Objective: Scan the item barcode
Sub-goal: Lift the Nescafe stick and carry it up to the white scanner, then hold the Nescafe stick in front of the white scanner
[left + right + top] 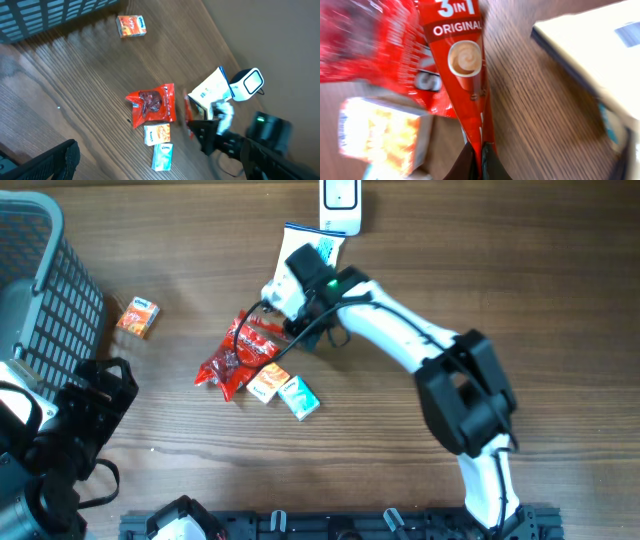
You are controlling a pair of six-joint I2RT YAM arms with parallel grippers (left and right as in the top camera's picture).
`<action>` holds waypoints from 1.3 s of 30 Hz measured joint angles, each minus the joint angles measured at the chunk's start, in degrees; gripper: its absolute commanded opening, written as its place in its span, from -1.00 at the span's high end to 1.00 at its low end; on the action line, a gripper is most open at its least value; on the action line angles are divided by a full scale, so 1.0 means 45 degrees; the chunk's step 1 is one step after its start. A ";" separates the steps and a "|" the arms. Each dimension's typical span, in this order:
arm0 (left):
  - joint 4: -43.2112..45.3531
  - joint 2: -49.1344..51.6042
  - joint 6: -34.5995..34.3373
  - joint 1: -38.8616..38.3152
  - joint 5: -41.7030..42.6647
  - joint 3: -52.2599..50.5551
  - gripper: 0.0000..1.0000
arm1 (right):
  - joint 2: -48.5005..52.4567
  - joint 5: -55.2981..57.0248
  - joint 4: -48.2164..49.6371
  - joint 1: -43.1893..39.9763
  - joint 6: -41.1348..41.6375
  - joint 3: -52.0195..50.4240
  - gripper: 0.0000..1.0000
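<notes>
A red coffee sachet [466,70] marked "3 IN 1 ORIGINAL" is pinched at its narrow end by my right gripper [479,150], which is shut on it. In the overhead view this gripper [280,328] sits at the upper edge of the red pile with the sachet [262,332] under it. No barcode shows on the sachet. The white scanner [341,202] stands at the table's far edge, just beyond. My left gripper [92,402] hangs open at the near left, holding nothing; both of its fingers [56,161] are in the left wrist view.
A red snack bag [230,362], an orange tissue pack [267,384] and a teal Kleenex pack [301,398] lie together mid-table. A white pouch [318,242] lies before the scanner. An orange carton [138,317] sits near the dark basket [45,275] at far left.
</notes>
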 measured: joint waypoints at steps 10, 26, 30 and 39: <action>0.0000 0.0000 0.0000 0.0000 0.0005 0.0000 -1.00 | -0.0699 -0.8655 -0.0175 -0.4172 0.0204 -0.0010 0.92; 0.0000 0.0000 0.0000 0.0000 0.0005 0.0000 -1.00 | -0.0699 -1.5120 0.0189 -0.6965 0.2934 -0.0039 0.92; 0.0000 0.0000 0.0000 0.0000 0.0005 0.0000 -1.00 | -0.0695 -1.5339 0.0199 -0.6965 0.3847 -0.0039 0.92; 0.0000 0.0000 0.0000 0.0000 0.0005 0.0000 -1.00 | -0.0010 -1.5344 0.2511 -0.6965 0.7038 -0.0053 0.92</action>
